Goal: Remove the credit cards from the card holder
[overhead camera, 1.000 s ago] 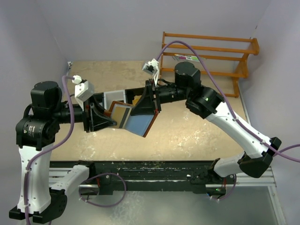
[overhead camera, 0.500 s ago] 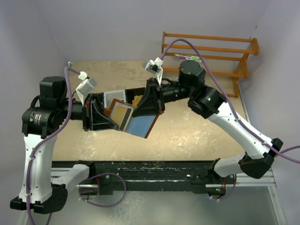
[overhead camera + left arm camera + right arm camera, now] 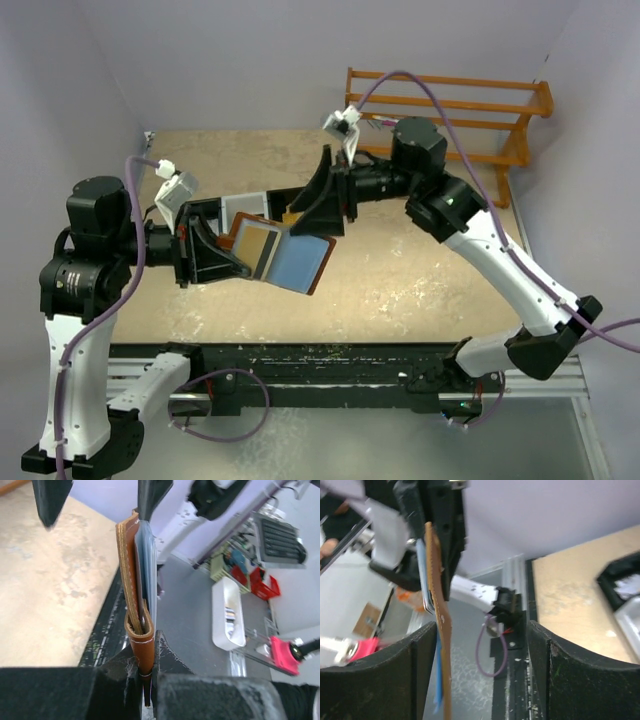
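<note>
1. The left pincer point(image 3: 236, 258) is clamped on one end of the card holder point(image 3: 131, 580) and holds it alone, off the tabletop point(image 3: 400, 270). The rest of the holder sticks out past the fingers unsupported. If anything pushes or tugs on that free end, the leather could twist or slip out of the clamp.
2. The credit cards point(image 3: 146, 565) are not out yet. A gold face with a dark stripe and a broad blue face show, tucked against the holder's brown wall. A bite that catches leather along with a card would probably pull the whole holder rather than free the card.
3. The holder hangs open. If it tilts, a loose card could slide out and drop beneath it.
4. The right pincer point(image 3: 322, 205) stands wide open with nothing in it, at the holder's far edge, opposite the clamped end. From its wrist view the holder is edge-on, close to one finger and not centred in the gap, so closing there may only graze the flap.
5. A black-and-white tray point(image 3: 244, 206) sits just behind the holder, so a dropped card might land in it.
</note>
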Robot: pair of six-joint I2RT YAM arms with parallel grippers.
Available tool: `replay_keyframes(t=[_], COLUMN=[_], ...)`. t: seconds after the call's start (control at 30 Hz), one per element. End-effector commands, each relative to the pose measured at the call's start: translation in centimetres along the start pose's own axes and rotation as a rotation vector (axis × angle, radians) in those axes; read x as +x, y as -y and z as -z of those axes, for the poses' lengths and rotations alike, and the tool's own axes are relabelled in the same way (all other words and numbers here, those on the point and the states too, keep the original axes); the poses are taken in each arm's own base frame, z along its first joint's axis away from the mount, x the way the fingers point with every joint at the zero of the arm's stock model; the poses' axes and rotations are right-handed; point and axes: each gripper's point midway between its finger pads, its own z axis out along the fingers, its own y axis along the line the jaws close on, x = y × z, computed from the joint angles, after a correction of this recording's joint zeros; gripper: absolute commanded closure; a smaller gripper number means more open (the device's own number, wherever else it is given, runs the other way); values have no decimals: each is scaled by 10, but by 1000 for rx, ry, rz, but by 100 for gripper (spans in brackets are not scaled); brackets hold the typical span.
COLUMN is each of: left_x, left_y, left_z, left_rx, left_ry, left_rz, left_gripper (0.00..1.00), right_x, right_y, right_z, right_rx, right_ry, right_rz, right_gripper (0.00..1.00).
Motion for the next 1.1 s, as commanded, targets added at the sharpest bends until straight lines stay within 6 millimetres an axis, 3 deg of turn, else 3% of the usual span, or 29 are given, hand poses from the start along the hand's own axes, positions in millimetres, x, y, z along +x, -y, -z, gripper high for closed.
replay_keyframes(t=[0.0,0.07,0.17,0.23,0.33,0.47,0.57,0.77,0.9,1.07], left_x=[-10,-13,-27,-39,-44,-31,-21,-3,-7,-14], left_y=[-31,-45,-87,-99,-100,-145,-161,-148,-131,-127], left_z=[4,7,25,35,37,77,98,56,28,14], left_rx=[-202,-282,-543,-638,-658,-977,-1114,-828,-603,-463], left_ry=[31,41,84,118,145,168,145,115,144,150], left_rz=[-54,-53,-61,-91,-104,-70,-66,-31,4,34], left_gripper=[100,100,100,100,100,100,100,100,100,100], right_x=[-61,-78,-84,-73,-52,-27,-11,9,19,22], right_y=[17,9,-11,-13,-7,8,21,41,41,34], right_z=[55,73,77,66,43,7,-16,-31,-32,-25], right_rx=[265,344,279,203,148,131,86,64,38,0], right_ry=[221,316,404,390,359,287,257,207,197,246], right_rz=[73,131,179,133,79,21,-38,-95,-137,-179], right_gripper=[24,21,20,20,20,20,20,18,19,23])
